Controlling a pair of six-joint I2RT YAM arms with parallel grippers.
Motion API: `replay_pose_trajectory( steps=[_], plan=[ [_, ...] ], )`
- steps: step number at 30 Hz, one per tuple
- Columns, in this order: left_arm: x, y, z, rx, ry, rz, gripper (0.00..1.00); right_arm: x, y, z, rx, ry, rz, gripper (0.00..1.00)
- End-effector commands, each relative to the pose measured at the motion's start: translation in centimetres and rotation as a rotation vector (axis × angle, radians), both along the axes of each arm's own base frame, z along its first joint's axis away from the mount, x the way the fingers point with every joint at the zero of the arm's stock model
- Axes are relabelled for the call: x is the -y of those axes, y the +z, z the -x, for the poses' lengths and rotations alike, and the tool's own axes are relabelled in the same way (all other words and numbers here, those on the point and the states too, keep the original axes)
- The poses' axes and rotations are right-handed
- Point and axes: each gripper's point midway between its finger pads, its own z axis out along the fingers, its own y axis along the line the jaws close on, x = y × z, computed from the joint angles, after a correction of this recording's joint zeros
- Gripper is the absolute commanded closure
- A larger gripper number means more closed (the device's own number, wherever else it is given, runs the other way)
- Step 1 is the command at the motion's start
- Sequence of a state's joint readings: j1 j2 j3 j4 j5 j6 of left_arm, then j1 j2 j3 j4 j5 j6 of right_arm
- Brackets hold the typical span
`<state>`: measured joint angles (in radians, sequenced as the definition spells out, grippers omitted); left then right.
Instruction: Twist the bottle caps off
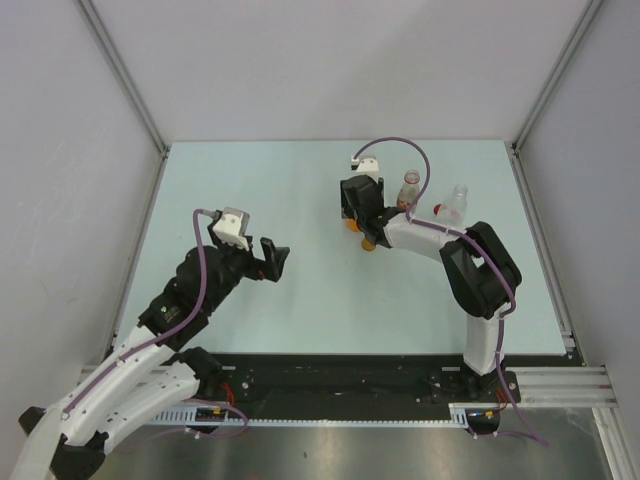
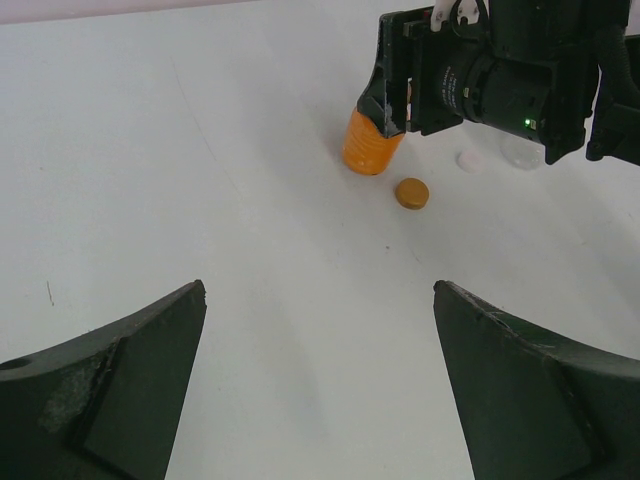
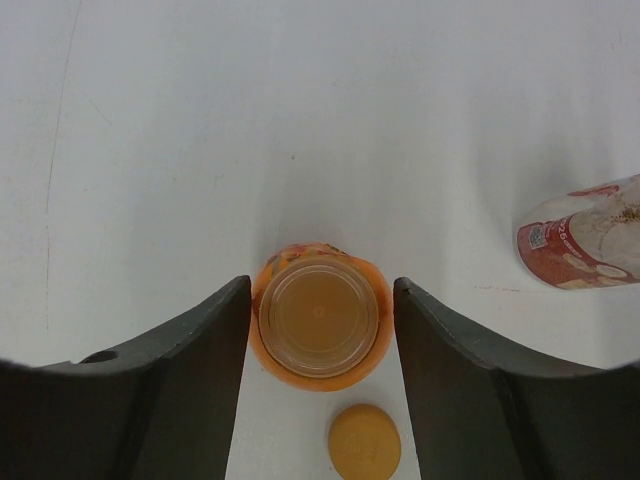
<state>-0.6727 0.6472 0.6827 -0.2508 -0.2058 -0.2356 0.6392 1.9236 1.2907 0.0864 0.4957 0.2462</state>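
Right gripper [image 3: 320, 290]: directly above the orange bottle [image 3: 318, 318], jaws part-open on either side of its body; whether they are pressing it or just clear, cannot tell.
Orange bottle: upright on the counter [image 3: 150, 120], mouth bare, long axis pointing up at that gripper.
Orange cap [image 3: 364, 442]: off, lying just beside the orange bottle.
Left gripper [image 2: 320, 285]: wide open, empty, well apart from the orange bottle; the right arm is nearer.

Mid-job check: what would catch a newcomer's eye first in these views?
The orange bottle stands uncapped between the fingers of the right gripper, its orange cap lying on the table just beside it. The left gripper hangs wide open off to the left, holding nothing.
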Motion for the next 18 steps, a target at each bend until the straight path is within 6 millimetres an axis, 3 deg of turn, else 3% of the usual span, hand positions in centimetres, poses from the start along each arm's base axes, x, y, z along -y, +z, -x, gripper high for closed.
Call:
replay_pose_trajectory(
  steps=[1,10,14,18],
  plan=[
    [0.3,0.8,0.0,0.018,-0.011,0.021,0.00,-0.2,2.4,-0.8,0.044,-0.014,-0.036,0.36],
    [0.3,0.8,-0.1,0.017,-0.012,0.016,0.00,-0.2,4.2,-0.7,0.072,-0.014,-0.065,0.24],
    [0.2,0.8,-0.1,0.019,-0.007,0.016,0.00,-0.5,5.8,-0.5,0.092,-0.003,-0.098,0.21],
    [0.2,0.8,-0.2,0.017,-0.004,0.016,0.00,-0.5,8.6,0.0,0.134,0.009,-0.122,0.16]
  ],
)
